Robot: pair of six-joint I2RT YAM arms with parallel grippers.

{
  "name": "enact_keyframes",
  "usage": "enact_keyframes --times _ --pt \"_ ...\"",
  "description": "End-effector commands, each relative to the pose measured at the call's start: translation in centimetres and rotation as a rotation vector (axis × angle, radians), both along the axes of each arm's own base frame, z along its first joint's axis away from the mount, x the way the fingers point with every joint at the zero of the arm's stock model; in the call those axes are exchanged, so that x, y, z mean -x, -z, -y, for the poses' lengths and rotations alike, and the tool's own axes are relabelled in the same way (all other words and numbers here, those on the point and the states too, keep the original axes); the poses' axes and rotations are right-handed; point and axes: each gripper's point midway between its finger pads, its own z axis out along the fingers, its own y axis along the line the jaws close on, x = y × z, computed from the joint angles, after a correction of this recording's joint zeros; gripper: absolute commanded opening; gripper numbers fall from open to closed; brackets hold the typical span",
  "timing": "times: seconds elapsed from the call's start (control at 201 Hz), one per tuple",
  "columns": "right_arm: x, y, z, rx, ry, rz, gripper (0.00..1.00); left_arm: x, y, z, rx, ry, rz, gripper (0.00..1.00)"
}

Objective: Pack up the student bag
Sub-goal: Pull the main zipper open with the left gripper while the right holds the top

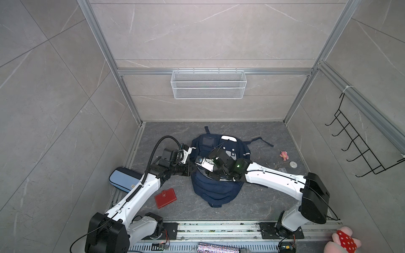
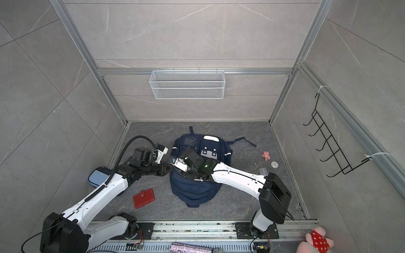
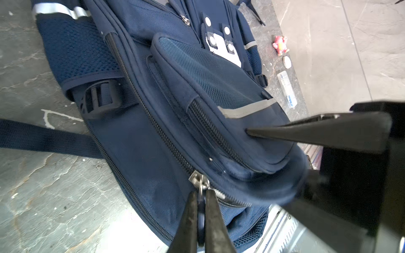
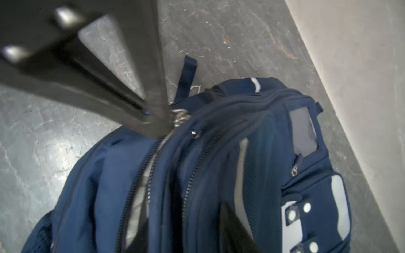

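The student bag (image 1: 215, 190) sits in the middle of the table (image 1: 263, 197). It is navy, with its grey-white front patches turned up toward the far side and dark straps trailing out behind it. Its main zip stands partly open along the top. In the right wrist view pale lining (image 4: 140, 188) shows in the gap, but what lies inside cannot be made out. The front pocket's zip is closed.

The left end effector (image 3: 200, 195) comes in from the left, its fingers pressed together on the zip pull (image 3: 200, 185) of the main zip. The right end effector (image 3: 277, 155) reaches in from the right over the bag's mouth. One finger lies on the front pocket and the other sits below the edge of the opening, with fabric between them; whether they grip it I cannot tell.

Near and left of the bag, apart from it, lies a closed red wallet (image 1: 165, 198). Further left is a light-blue pencil case (image 1: 122, 179), partly hidden under the left arm. Well to the right are a small pink toy (image 1: 284, 155), a round white disc (image 1: 293, 164) and a small clear box (image 3: 287, 89).

A white mesh basket (image 1: 208, 84) hangs on the far wall and a black hook rack (image 1: 361, 149) on the right wall. A pink plush (image 1: 344, 241) sits at the near right corner.
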Motion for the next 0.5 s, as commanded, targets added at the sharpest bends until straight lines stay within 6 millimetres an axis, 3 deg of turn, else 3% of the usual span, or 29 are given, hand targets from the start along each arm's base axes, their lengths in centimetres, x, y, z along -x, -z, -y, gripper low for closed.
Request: enact_keyframes --times 0.0,0.075,0.234,0.304,0.498 --pt "-1.9 -0.3 2.8 0.020 0.111 0.035 0.13 -2.0 -3.0 -1.2 0.010 -0.089 0.062 0.00" --pt "-0.9 -0.8 3.0 0.010 0.061 0.033 0.00 -3.5 -1.8 -3.0 -0.035 -0.176 0.043 0.00" --pt "1.5 -0.6 2.6 0.039 -0.083 0.014 0.00 -6.1 -2.0 -2.6 -0.054 -0.157 0.149 0.00" --pt "2.3 -0.6 2.7 0.081 -0.147 0.053 0.00 -7.2 -2.2 -1.5 -0.043 -0.081 0.217 0.00" --pt "2.5 -2.2 2.5 0.105 -0.198 0.132 0.00 -10.5 -0.8 -0.6 -0.147 0.088 0.194 0.00"
